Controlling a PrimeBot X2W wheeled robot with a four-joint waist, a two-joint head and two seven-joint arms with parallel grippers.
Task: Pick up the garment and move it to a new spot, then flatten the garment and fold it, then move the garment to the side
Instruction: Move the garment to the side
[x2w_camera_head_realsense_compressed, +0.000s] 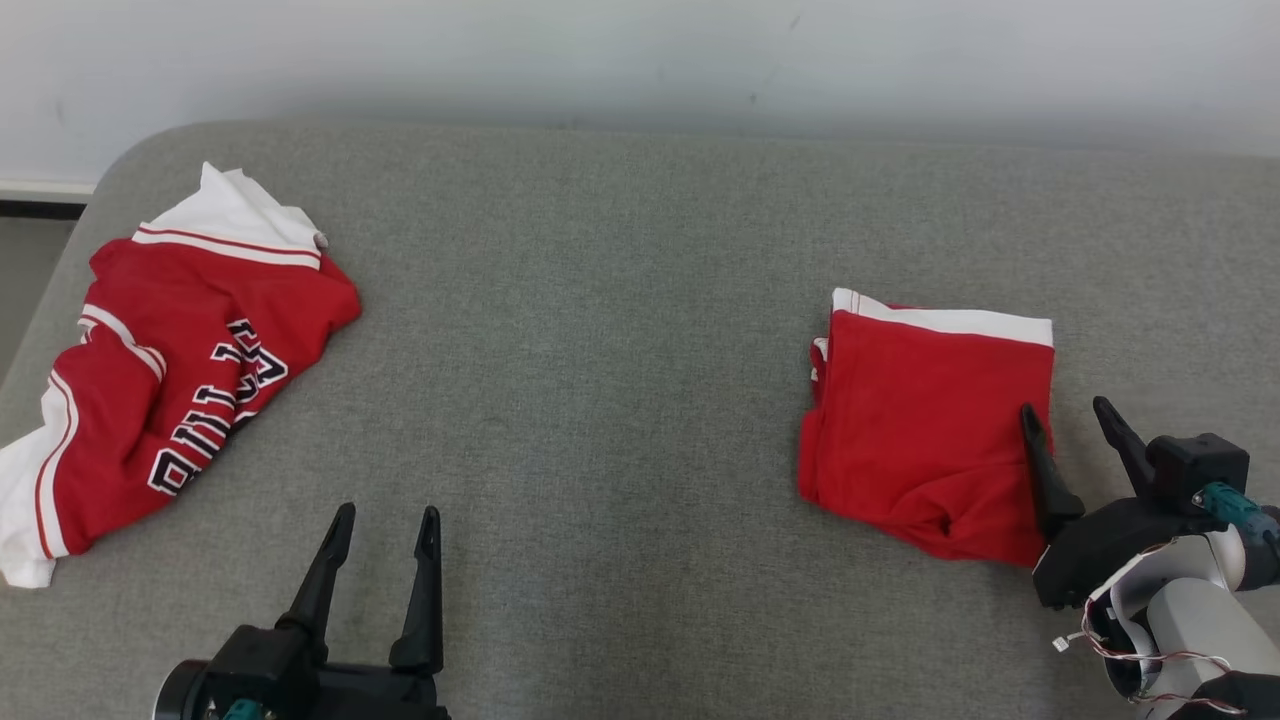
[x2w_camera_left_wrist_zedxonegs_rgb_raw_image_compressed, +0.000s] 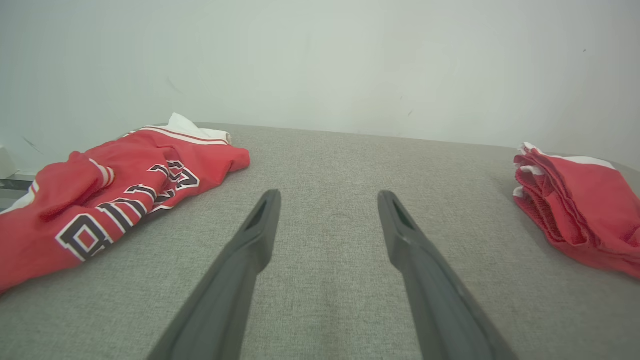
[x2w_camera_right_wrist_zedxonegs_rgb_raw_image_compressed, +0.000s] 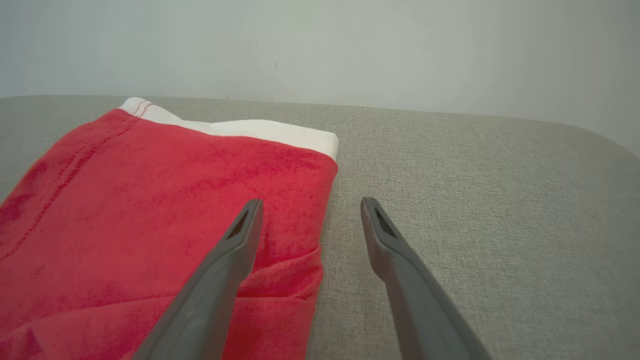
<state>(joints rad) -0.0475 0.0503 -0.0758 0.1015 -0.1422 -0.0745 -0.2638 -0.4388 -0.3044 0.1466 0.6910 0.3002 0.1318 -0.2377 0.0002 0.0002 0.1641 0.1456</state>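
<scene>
- Noted a crumpled jersey (x2w_camera_head_realsense_compressed: 170, 380) at the far left of the grey cushion (x2w_camera_head_realsense_compressed: 620, 300), red with white trim, black-and-white lettering facing up.
- Found the left gripper (x2w_camera_head_realsense_compressed: 388, 510) just right of that jersey, low near the front edge, fingers spread apart and gripping nothing, with cushion between them; well apart from the clothing on the right.
- Saw the folded garment (x2w_camera_head_realsense_compressed: 930, 420) on the right, a red near-rectangle lying flat, with a white band along its far edge and layered edges stacked on its left side.
- Found the right gripper (x2w_camera_head_realsense_compressed: 1063, 405) at that garment's near right corner, fingers wide apart and clasping nothing: left finger over the red cloth just inside the right edge, right finger over cushion just beyond it.
- Could not tell whether that left finger touched the cloth.
</scene>
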